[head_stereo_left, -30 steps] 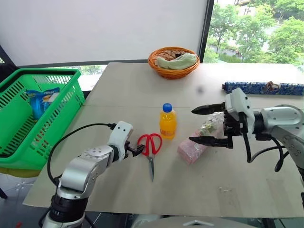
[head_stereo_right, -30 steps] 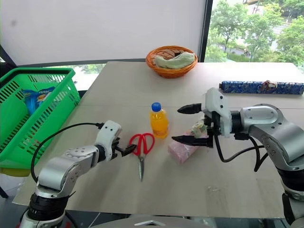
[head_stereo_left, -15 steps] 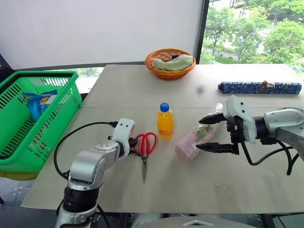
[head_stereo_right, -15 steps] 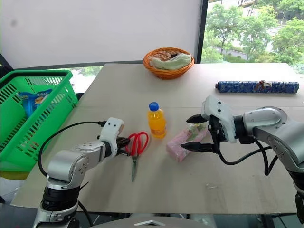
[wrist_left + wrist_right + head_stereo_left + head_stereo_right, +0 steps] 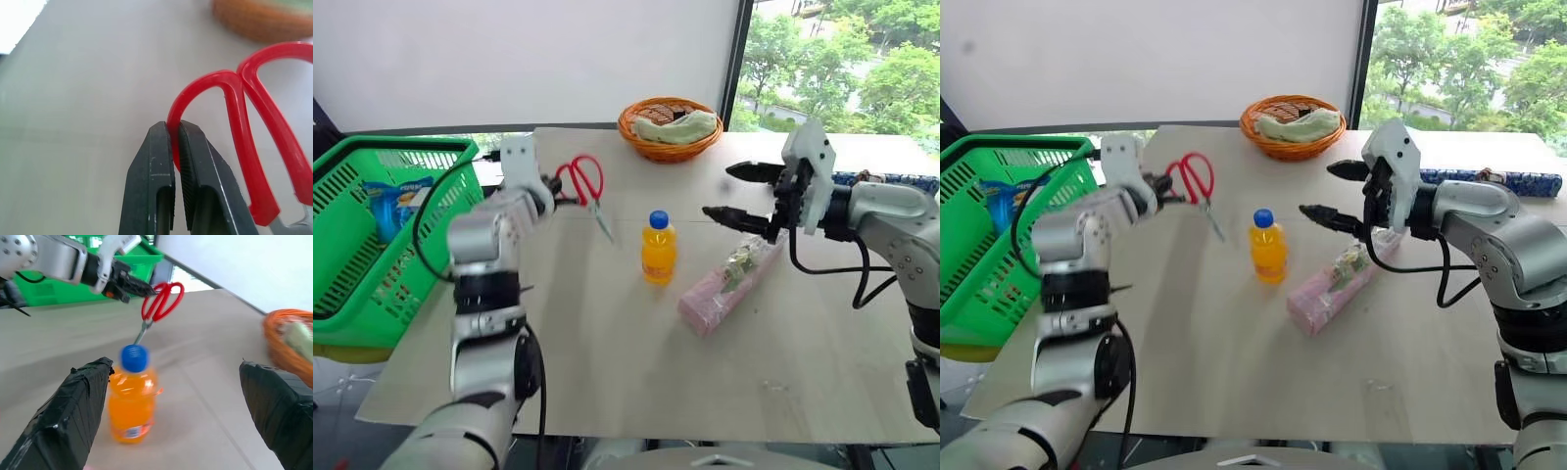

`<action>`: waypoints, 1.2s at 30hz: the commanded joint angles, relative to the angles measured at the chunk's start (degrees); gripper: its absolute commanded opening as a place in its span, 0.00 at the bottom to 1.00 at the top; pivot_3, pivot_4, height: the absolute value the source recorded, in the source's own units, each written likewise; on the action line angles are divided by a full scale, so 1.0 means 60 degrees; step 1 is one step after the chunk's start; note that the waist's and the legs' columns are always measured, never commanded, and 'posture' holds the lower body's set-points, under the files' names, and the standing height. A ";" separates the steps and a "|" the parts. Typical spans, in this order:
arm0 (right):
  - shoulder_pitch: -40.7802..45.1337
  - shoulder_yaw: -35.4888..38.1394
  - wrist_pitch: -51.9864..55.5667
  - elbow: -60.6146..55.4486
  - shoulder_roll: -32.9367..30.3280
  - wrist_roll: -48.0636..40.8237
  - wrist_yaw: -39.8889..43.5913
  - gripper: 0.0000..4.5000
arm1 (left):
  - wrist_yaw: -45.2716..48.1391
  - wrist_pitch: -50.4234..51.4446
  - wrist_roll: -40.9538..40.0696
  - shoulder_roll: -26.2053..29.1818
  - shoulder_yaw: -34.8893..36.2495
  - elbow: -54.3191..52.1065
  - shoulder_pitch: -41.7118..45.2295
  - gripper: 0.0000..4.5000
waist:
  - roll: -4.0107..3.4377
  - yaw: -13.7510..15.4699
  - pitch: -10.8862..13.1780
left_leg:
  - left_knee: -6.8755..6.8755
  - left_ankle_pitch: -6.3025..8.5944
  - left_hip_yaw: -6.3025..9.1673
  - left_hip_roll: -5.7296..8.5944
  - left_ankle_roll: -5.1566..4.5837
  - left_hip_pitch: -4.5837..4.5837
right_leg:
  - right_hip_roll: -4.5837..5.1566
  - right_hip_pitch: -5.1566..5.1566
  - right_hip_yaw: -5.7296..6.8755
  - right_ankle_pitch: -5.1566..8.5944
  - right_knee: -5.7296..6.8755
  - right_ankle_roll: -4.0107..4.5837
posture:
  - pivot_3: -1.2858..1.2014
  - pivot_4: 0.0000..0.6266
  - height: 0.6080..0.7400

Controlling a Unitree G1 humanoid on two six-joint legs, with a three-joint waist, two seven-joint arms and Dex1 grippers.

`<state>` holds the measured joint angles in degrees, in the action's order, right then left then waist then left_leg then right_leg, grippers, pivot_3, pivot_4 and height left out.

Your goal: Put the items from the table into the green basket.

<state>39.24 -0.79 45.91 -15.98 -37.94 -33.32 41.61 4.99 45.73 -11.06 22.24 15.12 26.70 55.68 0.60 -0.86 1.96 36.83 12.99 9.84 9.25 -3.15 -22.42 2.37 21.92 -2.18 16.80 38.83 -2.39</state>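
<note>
Scissors (image 5: 582, 182) hang pinched tight in the left gripper (image 5: 551, 193); next, carry them over the green basket (image 5: 372, 235). Right gripper (image 5: 740, 192) gapes wide, empty.

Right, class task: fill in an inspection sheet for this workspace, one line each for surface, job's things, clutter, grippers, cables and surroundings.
Surface: pale table, seam across it.
Job's things: scissors held in the air; juice bottle upright; pink package lying beside it; green basket left of the table, a blue packet inside.
Clutter: orange wicker basket with a cloth; blue patterned roll.
Grippers: left gripper shut on a scissors handle; right gripper open above the package.
Cables: black cable on the left arm.
Surroundings: white blind, window, trees.
</note>
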 commanded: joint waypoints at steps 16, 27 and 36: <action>-0.0555 0.0954 -0.0783 -0.0558 0.0112 0.0841 -0.0739 1.00 | 0.4022 -0.3949 -0.1464 0.0031 0.0115 0.1181 0.0435 0.61 | -0.0045 -0.1927 -0.0034 | 0.0037 -0.0013 -0.0009 0.0021 -0.0076 -0.0231 | 0.0041 0.0231 0.0002 -0.0008 0.0066 -0.0007 | 0.43 0.00 1.00; -0.2382 0.0883 -0.0084 -0.1666 -0.0814 -0.0294 0.0672 1.00 | 0.8272 -0.4195 -0.0906 0.4257 -0.1004 -0.1221 -0.3926 0.61 | -0.0085 -0.2197 -0.0031 | 0.0059 -0.0059 -0.0011 -0.0034 0.0002 -0.0133 | -0.0019 0.0212 0.0009 -0.0052 0.0183 0.0044 | 0.42 0.00 1.00; -0.2541 0.0857 0.0246 -0.2087 -0.1011 -0.1047 0.1173 1.00 | 1.0664 -0.5136 -0.1563 0.4198 -0.1796 -0.3190 -0.6139 0.61 | -0.0148 -0.1476 -0.0065 | 0.0041 -0.0040 -0.0005 -0.0051 -0.0011 -0.0076 | -0.0017 0.0119 0.0035 -0.0054 0.0109 0.0049 | 0.43 0.00 1.00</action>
<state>22.93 3.01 47.33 -26.47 -43.37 -38.35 48.16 68.01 13.21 -18.73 47.31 4.42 11.04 18.05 -0.29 -9.72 1.57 37.08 12.80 9.80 8.95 -3.29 -22.88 2.28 22.63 -1.98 16.47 39.48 -2.09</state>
